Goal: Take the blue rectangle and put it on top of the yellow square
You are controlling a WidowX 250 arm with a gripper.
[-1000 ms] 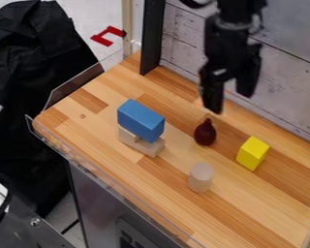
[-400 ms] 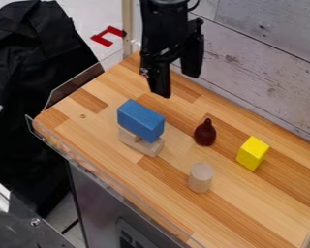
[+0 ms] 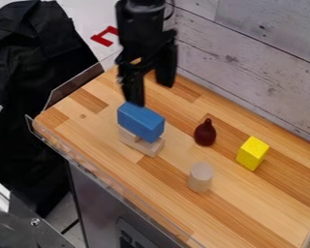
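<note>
The black gripper hangs from the top edge, just above and behind the blue block, its two fingers apart with nothing between them. One fingertip overlaps the view of the blue block's back corner; whether they touch I cannot tell. The blue rectangular block lies on top of a pale wooden block left of the middle. A yellow block stands on the wooden surface at the right.
Between the blue and yellow blocks stands a dark red pear-shaped object. Nearer the front is a pale cylinder. The wooden counter has a clear rim along its front left and a plank wall behind.
The gripper has moved left across the back of the counter and then closer to the blue block. The blocks and other objects have stayed where they were.
</note>
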